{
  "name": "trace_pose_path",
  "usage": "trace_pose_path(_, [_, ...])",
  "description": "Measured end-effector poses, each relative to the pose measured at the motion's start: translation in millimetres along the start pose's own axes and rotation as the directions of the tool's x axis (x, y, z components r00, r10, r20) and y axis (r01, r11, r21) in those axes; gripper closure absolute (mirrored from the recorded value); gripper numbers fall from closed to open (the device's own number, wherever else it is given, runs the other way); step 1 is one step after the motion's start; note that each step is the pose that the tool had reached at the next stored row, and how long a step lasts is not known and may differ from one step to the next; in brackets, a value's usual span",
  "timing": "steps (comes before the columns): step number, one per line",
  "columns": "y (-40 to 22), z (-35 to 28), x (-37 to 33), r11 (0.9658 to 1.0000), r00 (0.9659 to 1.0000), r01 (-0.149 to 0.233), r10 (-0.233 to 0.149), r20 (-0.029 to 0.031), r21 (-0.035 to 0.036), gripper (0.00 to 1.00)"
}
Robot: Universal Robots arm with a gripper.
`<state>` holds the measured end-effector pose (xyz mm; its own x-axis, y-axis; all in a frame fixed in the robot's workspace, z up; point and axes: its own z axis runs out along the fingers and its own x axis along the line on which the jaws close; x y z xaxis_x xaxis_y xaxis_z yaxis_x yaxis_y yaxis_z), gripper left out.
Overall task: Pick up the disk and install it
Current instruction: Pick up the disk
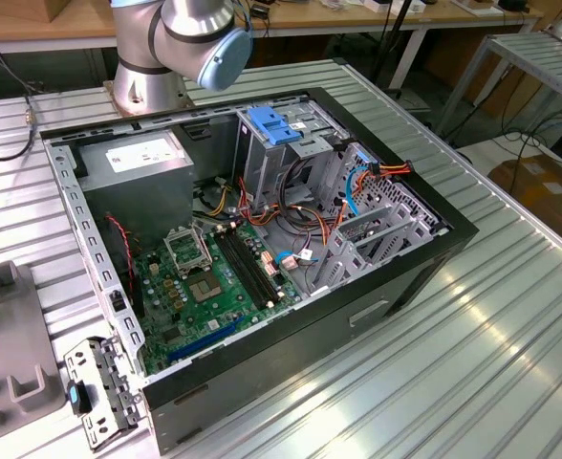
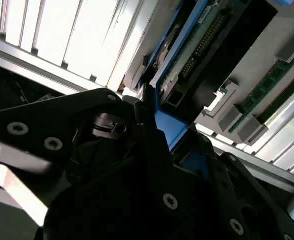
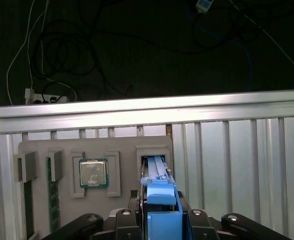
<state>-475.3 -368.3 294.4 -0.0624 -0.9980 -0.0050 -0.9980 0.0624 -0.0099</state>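
- Disk [image 3: 159,187] stands on edge, its long axis running from the fingers straight into a slot of the grey tray [image 3: 119,145].
- Gripper [image 3: 159,209] is clamped on its blue-railed near end.
- Processor chip [image 3: 93,173] sits beside that slot, in the same tray on the ribbed metal table [image 3: 237,150].

open computer case [image 1: 262,378], motherboard [image 1: 214,287], grey parts tray [image 3: 122,146]

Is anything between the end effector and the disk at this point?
Nothing visible. In the first wrist view the end effector sits right at the disk, which stands on edge in a slot of the grey holder tray, with no cable or other part between them.
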Motion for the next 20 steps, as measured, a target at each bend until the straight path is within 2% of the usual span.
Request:
trace_pose_path(11, [0.0, 0.3, 0.0, 1.0000, 1.0000, 0.002, -0.002, 0.0000, 0.0000, 0.63])
trace_pose_path(16, [0.0, 0.3, 0.0, 0.9990, 0.9990, 0.044, -0.044, 0.0005, -0.0002, 0.63])
trace_pose_path(20, [0.0, 0.3, 0.0, 0.9987, 0.9987, 0.050, -0.050, 0.0005, -0.0002, 0.63])
